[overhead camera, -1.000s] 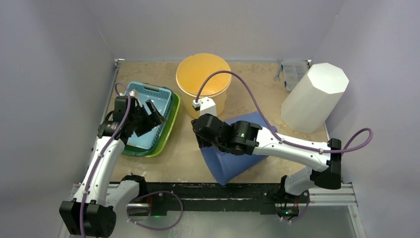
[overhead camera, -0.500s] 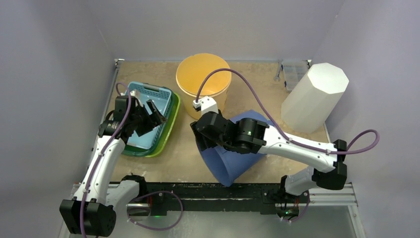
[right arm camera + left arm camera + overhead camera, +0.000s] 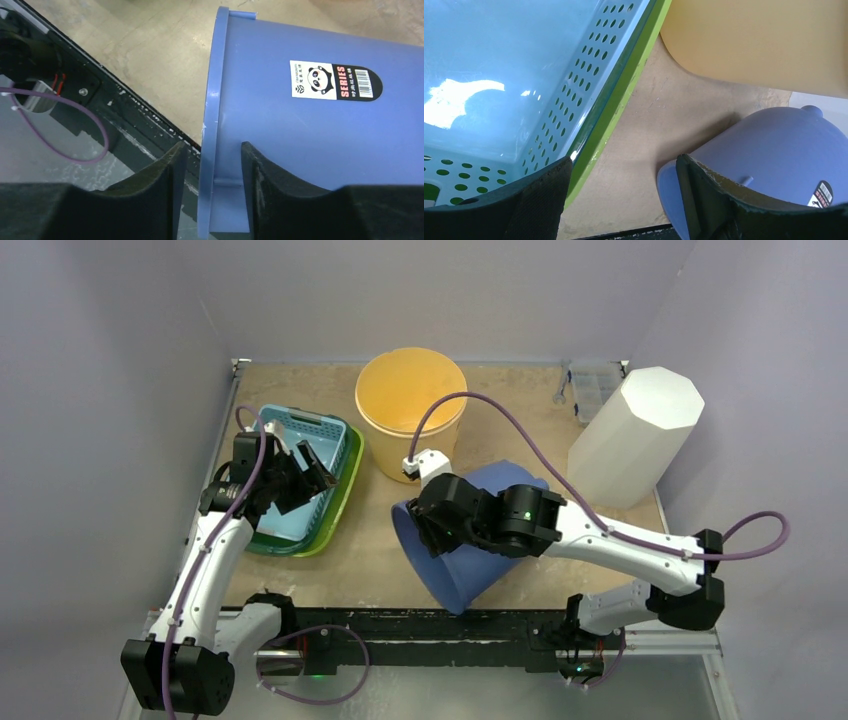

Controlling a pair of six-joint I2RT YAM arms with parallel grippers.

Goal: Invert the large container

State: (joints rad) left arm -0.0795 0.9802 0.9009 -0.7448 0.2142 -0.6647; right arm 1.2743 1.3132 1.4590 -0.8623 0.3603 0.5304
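A blue bucket (image 3: 462,575) with a panda sticker lies tilted on its side at the table's front middle, its mouth facing the front left. My right gripper (image 3: 428,530) is at its rim. In the right wrist view the gripper (image 3: 214,150) is open and straddles the rim flange of the bucket (image 3: 310,135), one finger over the outer wall by a lug and the other past the rim with a gap. My left gripper (image 3: 310,465) hovers open and empty over a light blue basket (image 3: 300,430). The bucket also shows in the left wrist view (image 3: 774,150).
The blue basket sits in a green tray (image 3: 340,505) at the left. An orange bucket (image 3: 410,390) stands upright at the back middle. A tall white octagonal bin (image 3: 635,435) stands at the right, with a clear box (image 3: 592,385) behind it. The black front rail (image 3: 125,115) lies just below the bucket's rim.
My right arm has moved right and forward with its gripper at the rim. The blue bucket has swung with it and stands steeper. My left arm has not moved.
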